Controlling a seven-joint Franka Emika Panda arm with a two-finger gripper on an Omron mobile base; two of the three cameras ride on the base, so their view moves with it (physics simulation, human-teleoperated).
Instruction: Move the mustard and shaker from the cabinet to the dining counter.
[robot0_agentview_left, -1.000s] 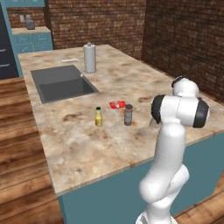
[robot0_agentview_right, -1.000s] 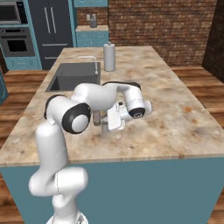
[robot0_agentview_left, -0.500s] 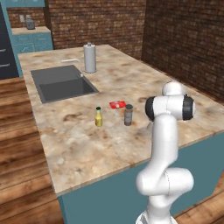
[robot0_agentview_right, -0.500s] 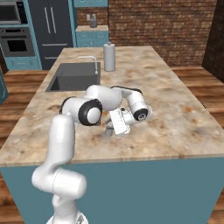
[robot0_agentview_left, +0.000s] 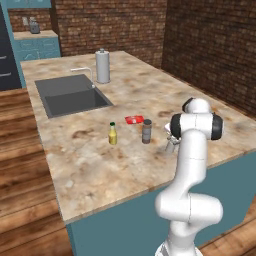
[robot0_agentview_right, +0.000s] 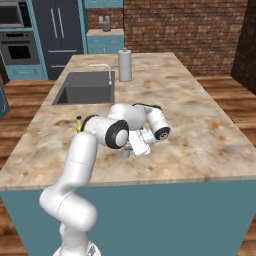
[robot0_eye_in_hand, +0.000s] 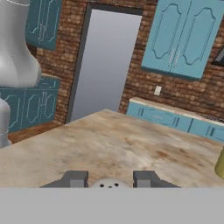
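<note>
— Where do we see the gripper (robot0_eye_in_hand: 111, 180) now?

— Low over the dining counter (robot0_agentview_left: 95, 165), at its near right part. In the hand view its jaws are clamped on the shaker (robot0_eye_in_hand: 109, 184), whose rounded top with holes sits between the fingertips (robot0_eye_in_hand: 75, 178).

— And the mustard (robot0_agentview_left: 113, 134)?

— We see it upright on the counter, left of the dark shaker (robot0_agentview_left: 146, 131) and the red packet (robot0_agentview_left: 134, 120), near the sink (robot0_agentview_left: 72, 95).

Arm swung lower toward dining counter (robot0_agentview_left: 90, 165) — end effector (robot0_eye_in_hand: 110, 180) w/ shaker (robot0_agentview_left: 170, 145) now nearer stone.
</note>
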